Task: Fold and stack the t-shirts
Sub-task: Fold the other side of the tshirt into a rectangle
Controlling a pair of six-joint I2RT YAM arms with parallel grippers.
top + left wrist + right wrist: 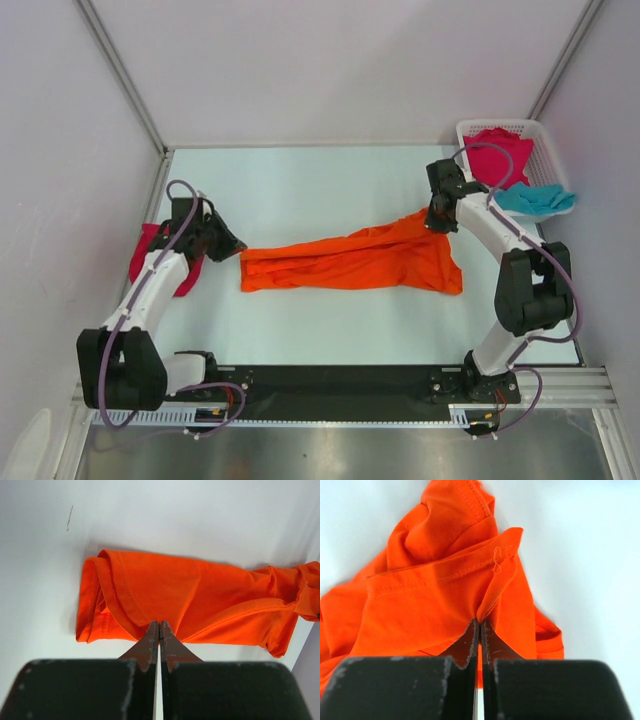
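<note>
An orange t-shirt lies bunched lengthwise across the middle of the table, pulled between both grippers. My left gripper is shut on its left end; in the left wrist view the closed tips pinch the near edge of the orange cloth. My right gripper is shut on the shirt's upper right corner, and a hemmed fold rises from its closed tips. A magenta-pink t-shirt lies under the left arm at the table's left edge. Another magenta-pink t-shirt and a teal one sit at the basket.
A white lattice basket stands in the back right corner, the teal shirt hanging over its near rim. Grey walls close in the table on the left, back and right. A black rail with both arm bases runs along the near edge.
</note>
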